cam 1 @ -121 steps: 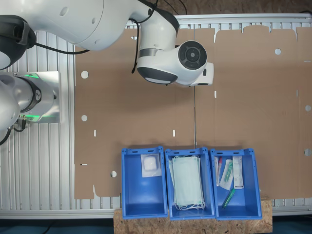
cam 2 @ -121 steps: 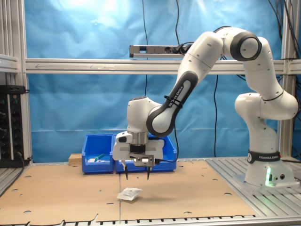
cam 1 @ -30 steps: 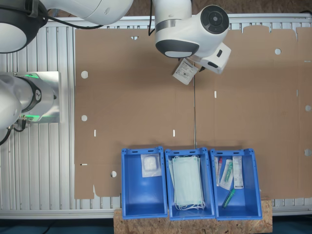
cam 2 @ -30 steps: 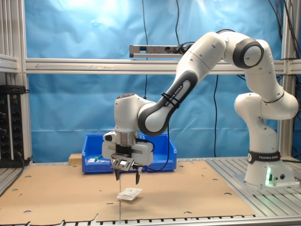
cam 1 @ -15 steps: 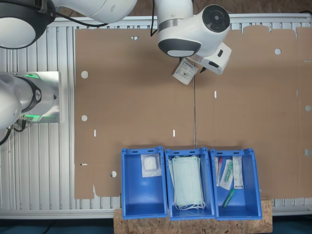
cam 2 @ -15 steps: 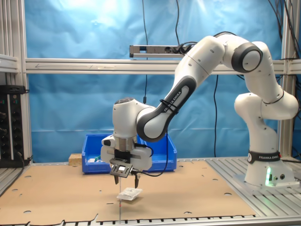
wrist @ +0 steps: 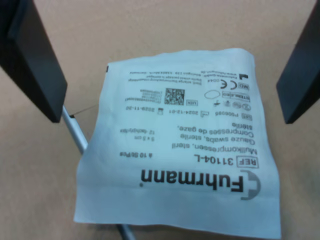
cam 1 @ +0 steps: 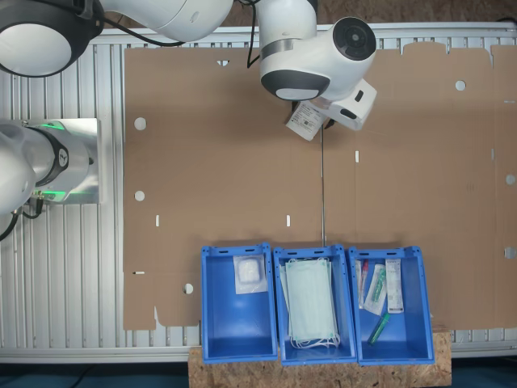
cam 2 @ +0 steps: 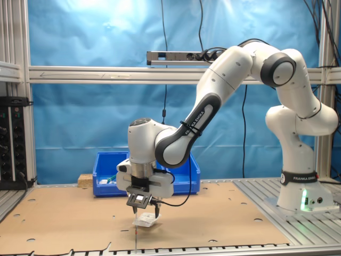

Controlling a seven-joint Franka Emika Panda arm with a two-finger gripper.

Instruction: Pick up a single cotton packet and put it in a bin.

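Note:
A white printed cotton packet (cam 1: 304, 121) lies flat on the brown cardboard board, far from the crates; it also shows in the second exterior view (cam 2: 145, 221). My gripper (cam 2: 144, 209) hangs just above it, open. In the wrist view the packet (wrist: 185, 150) lies between my two black fingers (wrist: 32, 55), which stand wide apart on either side of it, apart from it. The bin (cam 1: 207, 311) is the blue crate nearest the first exterior view's left, with one white square packet (cam 1: 250, 275) in it.
A middle blue crate (cam 1: 279, 311) holds pale green masks (cam 1: 311, 303). A third crate (cam 1: 421, 311) holds syringe packs (cam 1: 393, 284). A thin seam (cam 1: 322, 194) runs along the board from the packet toward the crates. The robot base (cam 1: 48, 166) stands at the first exterior view's left.
Over the last second the gripper has come down toward the packet, staying open. The packet has not moved.

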